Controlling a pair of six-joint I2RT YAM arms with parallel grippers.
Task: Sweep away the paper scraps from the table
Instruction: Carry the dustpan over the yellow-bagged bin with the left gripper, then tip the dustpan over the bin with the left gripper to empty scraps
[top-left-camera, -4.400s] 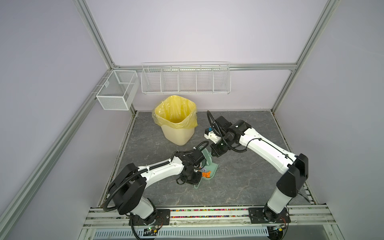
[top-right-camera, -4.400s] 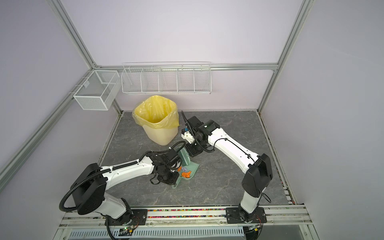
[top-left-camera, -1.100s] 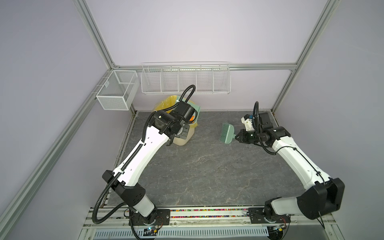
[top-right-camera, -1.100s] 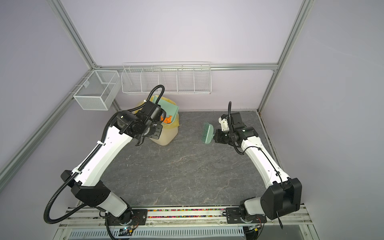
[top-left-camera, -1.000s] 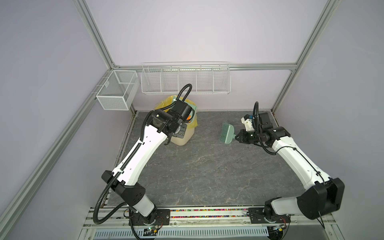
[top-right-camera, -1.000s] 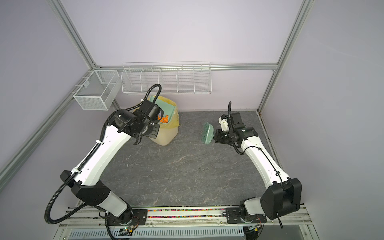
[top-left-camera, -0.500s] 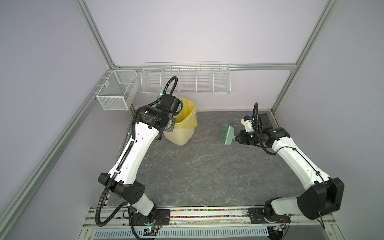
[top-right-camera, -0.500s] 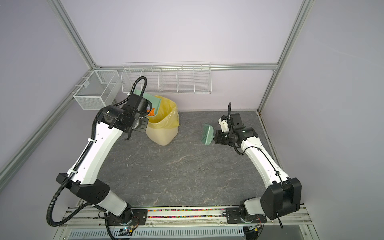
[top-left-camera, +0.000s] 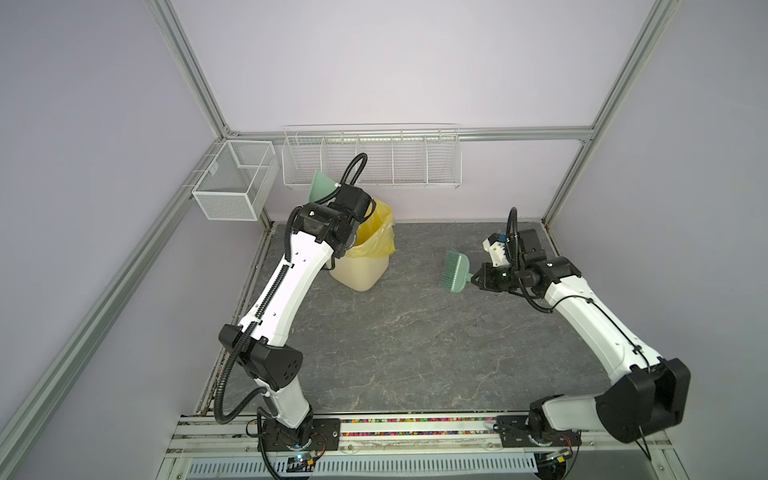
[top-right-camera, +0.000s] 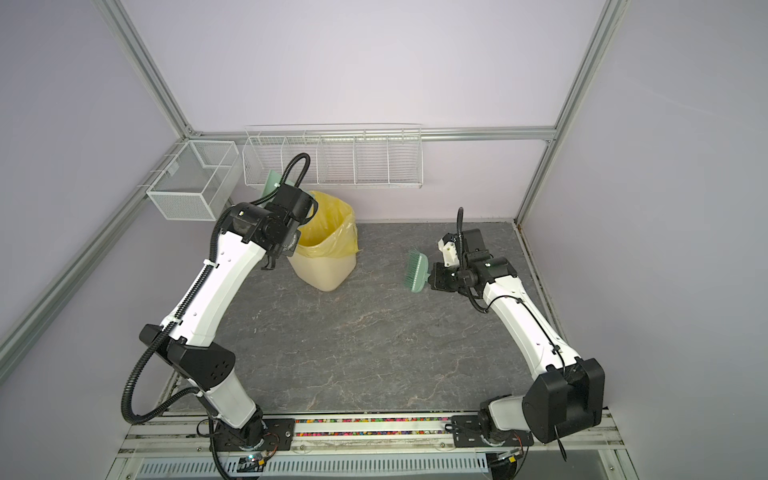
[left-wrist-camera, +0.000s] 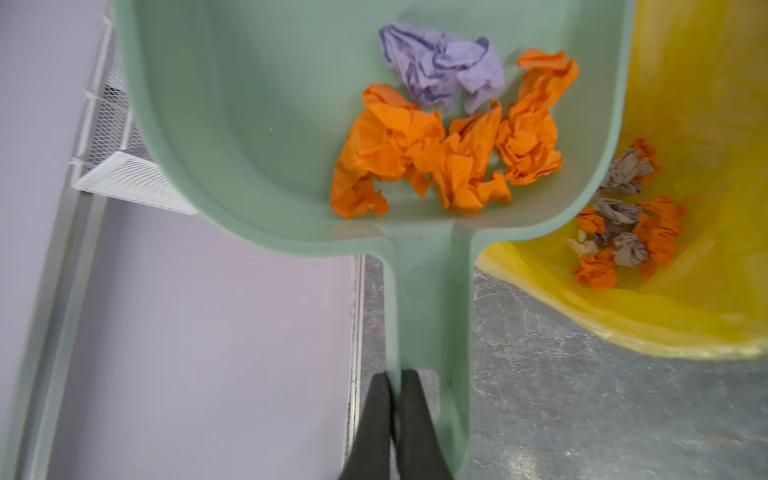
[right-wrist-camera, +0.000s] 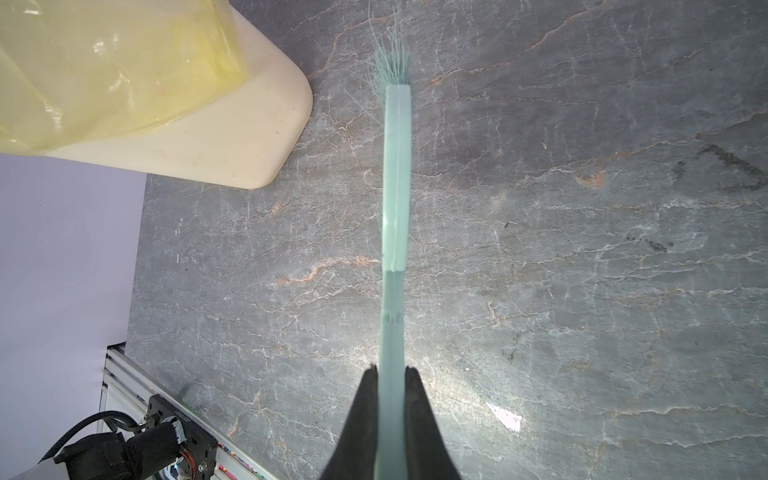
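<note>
scraps: paper scraps (left-wrist-camera: 449, 141), orange and lavender, heaped in the dustpan (left-wrist-camera: 257, 124), raised upper left of centre in both top views; more lie in the yellow-lined bin (top-left-camera: 365, 270) beside it | left claw (left-wrist-camera: 395, 376): pinching the dustpan's handle | right claw (right-wrist-camera: 390, 372): pinching the brush (right-wrist-camera: 397, 166) handle, right of centre, above the desk (top-left-camera: 395, 332)

Dustpan (left-wrist-camera: 257, 124), paper scraps (left-wrist-camera: 415, 153) now beside bin (top-left-camera: 365, 272)
</note>
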